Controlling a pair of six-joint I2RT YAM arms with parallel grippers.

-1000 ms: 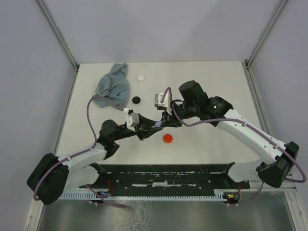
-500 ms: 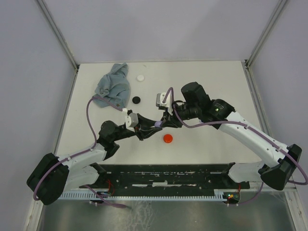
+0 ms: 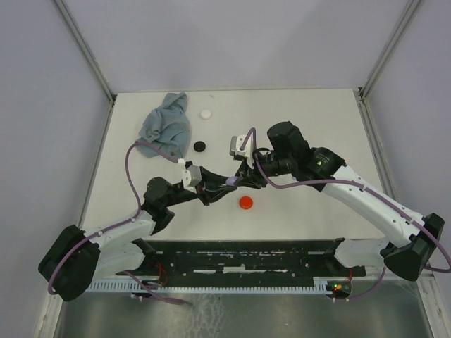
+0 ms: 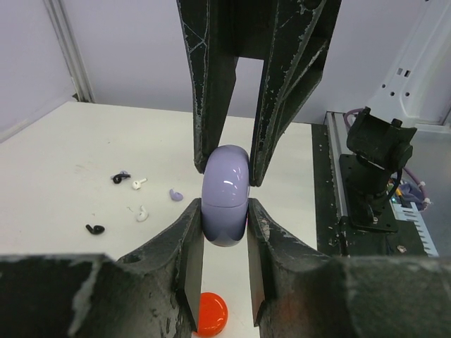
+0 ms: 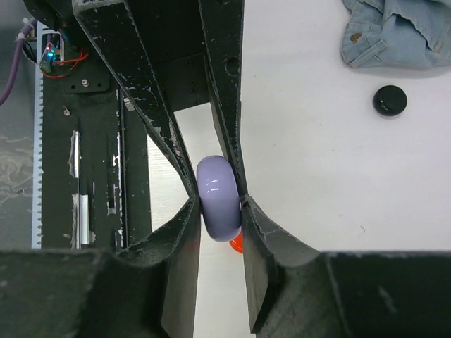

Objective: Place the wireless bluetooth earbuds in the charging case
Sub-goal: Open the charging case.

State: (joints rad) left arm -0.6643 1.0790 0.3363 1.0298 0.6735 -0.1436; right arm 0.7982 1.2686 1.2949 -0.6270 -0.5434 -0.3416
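A lavender charging case (image 4: 225, 195) hangs above the table, its lid looking shut. My left gripper (image 4: 224, 211) is shut on its lower half. My right gripper (image 5: 220, 208) is opening around it from the opposite side, and its fingers (image 4: 211, 84) come down from above in the left wrist view. In the top view the case (image 3: 231, 182) sits between both grippers at mid-table. Several tiny earbuds lie on the table beyond: black (image 4: 120, 177), white (image 4: 138, 183), lavender (image 4: 175, 193), white (image 4: 141, 213), black (image 4: 94, 229). They do not show in the top view.
A red disc (image 3: 245, 203) lies on the table just below the case. A black disc (image 3: 200, 146) and a white disc (image 3: 205, 113) lie farther back. A crumpled blue cloth (image 3: 167, 125) lies at the back left. A black rail (image 3: 246, 260) runs along the near edge.
My right arm's wrist has shifted slightly to the right. My left gripper stays shut on the case at the same spot, while my right gripper is opening.
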